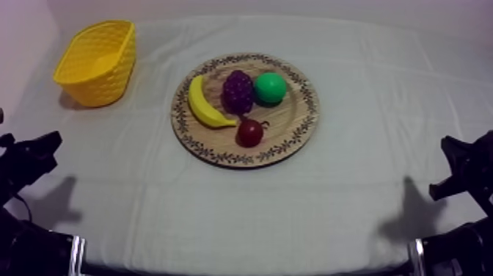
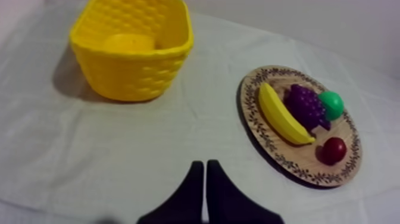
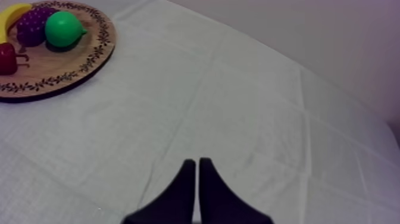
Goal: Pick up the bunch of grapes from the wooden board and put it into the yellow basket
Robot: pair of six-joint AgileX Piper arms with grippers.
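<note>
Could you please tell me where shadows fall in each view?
Top view: soft shadows on the grey-white cloth by both lower corners; left wrist view: the yellow woven basket shades the cloth beside it; right wrist view: the green pear shades the round wooden board.

No words to read
The wooden board (image 1: 292, 125) has a leafy pattern round its rim, not letters or numbers.

I take this for a robot lab bench, not a home. A table (image 1: 352, 213) under a plain cloth fills the frame, with a bare wall (image 1: 293, 6) along the top. My left arm (image 1: 29, 158) and right arm (image 1: 466, 169) sit at the lower corners, and toy fruit (image 1: 204, 105) lies staged on a board (image 1: 293, 136) at centre.
</note>
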